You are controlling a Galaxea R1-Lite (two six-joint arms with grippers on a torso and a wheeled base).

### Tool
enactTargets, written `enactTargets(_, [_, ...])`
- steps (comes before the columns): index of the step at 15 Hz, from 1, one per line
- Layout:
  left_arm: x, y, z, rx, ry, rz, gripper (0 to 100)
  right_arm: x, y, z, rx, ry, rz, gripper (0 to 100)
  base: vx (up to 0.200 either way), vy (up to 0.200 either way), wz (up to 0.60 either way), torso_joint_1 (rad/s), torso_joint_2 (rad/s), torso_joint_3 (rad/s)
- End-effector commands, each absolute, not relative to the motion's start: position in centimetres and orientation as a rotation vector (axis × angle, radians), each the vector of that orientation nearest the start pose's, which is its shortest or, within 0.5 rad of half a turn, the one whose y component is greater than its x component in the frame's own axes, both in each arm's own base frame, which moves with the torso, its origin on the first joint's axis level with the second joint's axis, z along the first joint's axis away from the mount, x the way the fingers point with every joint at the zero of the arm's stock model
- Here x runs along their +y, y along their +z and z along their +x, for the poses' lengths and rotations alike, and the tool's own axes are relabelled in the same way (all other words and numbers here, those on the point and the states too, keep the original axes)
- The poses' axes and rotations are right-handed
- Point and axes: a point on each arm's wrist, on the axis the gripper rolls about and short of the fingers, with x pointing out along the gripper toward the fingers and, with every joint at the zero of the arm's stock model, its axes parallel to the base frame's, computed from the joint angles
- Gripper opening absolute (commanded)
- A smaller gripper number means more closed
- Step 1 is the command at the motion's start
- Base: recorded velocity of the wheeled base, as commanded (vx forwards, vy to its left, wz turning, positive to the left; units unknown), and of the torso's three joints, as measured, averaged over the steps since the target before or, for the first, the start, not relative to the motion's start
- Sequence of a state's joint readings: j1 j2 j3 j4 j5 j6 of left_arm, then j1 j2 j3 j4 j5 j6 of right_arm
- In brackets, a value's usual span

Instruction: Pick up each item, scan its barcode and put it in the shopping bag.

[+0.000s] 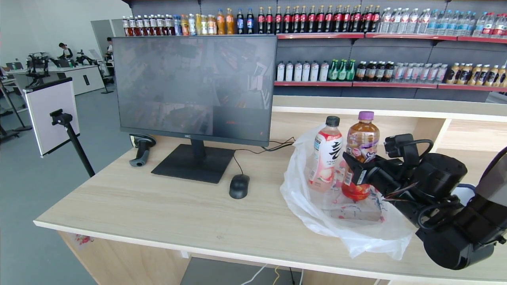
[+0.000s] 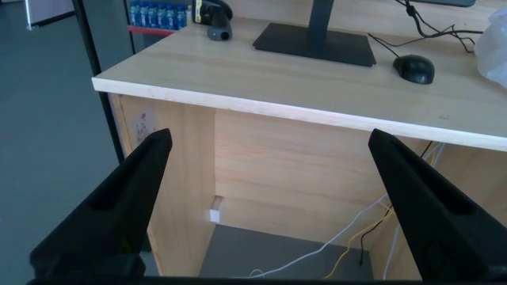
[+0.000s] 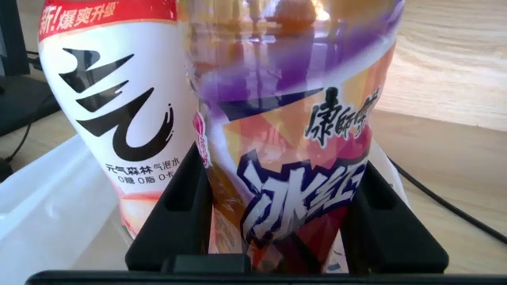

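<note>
An amber tea bottle with a purple cap stands upright inside the white plastic shopping bag on the wooden counter. My right gripper is shut on its lower body from the right; the right wrist view has the tea bottle pressed between the black fingers. A pink peach drink bottle with a black cap stands in the bag just left of it, a small gap apart from it, and its white label shows close by. My left gripper hangs open, lower than the counter top and out in front of the counter's front edge.
A dark monitor stands at the back of the counter, with a black handheld scanner to its left and a mouse in front. The counter's bare wood stretches left of the bag. Drink shelves line the back wall.
</note>
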State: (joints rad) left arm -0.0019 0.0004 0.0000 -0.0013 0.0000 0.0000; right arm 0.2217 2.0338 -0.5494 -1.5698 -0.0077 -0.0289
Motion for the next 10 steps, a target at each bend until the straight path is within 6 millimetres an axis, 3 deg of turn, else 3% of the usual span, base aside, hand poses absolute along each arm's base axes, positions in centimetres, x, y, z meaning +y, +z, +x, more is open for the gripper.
enactTargets(1, [0.0,7.6,-2.3,-0.002,-0.002,0.0,100,7.2,10.7,32.1,-0.086,0.212,-0.02,0,0.0,0.0,0.0,0.0,0.0,0.0])
enactTargets(10, [0.0,7.6,-2.3,-0.002,0.0,0.0,100,7.1,9.5,31.3,-0.025,0.214,-0.027,0,0.0,0.0,0.0,0.0,0.0,0.0])
